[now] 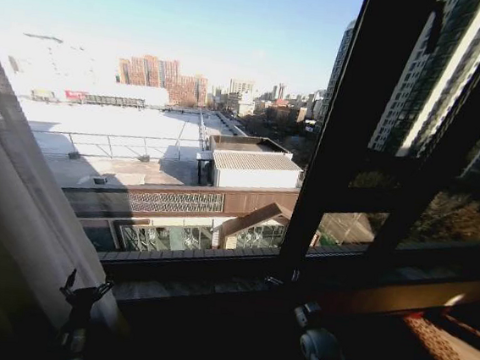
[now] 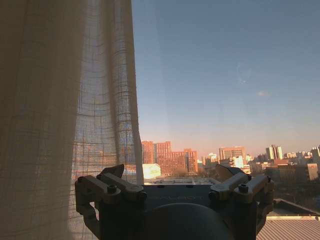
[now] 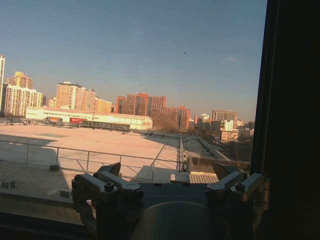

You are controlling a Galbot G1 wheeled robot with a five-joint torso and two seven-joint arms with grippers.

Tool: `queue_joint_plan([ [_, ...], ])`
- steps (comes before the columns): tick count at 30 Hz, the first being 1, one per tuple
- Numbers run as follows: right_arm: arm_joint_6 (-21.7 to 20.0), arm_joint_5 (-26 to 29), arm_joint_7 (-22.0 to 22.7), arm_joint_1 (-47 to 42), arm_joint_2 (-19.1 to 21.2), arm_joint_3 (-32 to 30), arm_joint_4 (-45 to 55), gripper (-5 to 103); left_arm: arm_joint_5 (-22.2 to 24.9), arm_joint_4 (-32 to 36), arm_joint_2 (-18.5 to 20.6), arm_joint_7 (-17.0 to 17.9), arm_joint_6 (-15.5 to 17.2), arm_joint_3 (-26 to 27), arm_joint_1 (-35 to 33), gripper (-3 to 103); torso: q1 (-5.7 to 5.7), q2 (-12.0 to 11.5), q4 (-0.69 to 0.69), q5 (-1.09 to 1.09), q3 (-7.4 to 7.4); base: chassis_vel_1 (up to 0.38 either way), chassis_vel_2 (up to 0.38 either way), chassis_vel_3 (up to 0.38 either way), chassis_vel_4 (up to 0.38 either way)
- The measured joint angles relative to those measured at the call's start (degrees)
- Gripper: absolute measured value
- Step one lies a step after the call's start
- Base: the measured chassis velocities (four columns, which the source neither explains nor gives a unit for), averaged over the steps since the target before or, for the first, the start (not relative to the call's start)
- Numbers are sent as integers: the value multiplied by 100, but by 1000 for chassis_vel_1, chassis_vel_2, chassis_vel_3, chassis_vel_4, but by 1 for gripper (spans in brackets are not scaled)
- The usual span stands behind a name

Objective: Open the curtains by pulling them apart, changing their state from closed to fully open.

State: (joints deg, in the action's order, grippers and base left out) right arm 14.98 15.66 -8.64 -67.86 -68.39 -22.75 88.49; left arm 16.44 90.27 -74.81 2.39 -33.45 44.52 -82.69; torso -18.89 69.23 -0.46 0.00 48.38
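A: Where do the curtains (image 1: 13, 235) stand?

B: In the head view one sheer panel is bunched at about nine o'clock, down the left edge, and the glass beside it is bare. The left wrist view shows the same fabric (image 2: 60, 110) hanging next to the left gripper (image 2: 172, 177), its free hem just off one finger.

A: Is that gripper holding the cloth?

B: No. Its fingers are spread wide with nothing but sky and distant buildings between them. In the head view it sits low at about seven o'clock (image 1: 85, 288), just in front of the fabric.

A: And the right gripper (image 3: 170, 175)?

B: Also spread open and empty, facing the window, with the dark window frame (image 3: 292, 115) alongside. In the head view the right arm (image 1: 325, 354) comes up near five o'clock.

A: So how should the step be finished?

B: I'd judge the left side nearly done. To finish, pinch the hem well inside the pleats and sweep outward level, so the thin weave doesn't slip or snag.

A: What can't you make out?

B: The rail, the floor, and any right-hand panel; possibly it lies past the frame, but I cannot tell.
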Motion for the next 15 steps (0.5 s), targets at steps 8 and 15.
queue_joint_plan([
  [8,0,0,0,0,0,0,0,100,3,-26,29,57,4,24,9,100,0,0,0,0,0,0,0,0,0],
  [15,0,0,0,0,0,0,0,100,1,-30,33,61,11,27,12,100,0,0,0,0,0,0,0,0,0],
])
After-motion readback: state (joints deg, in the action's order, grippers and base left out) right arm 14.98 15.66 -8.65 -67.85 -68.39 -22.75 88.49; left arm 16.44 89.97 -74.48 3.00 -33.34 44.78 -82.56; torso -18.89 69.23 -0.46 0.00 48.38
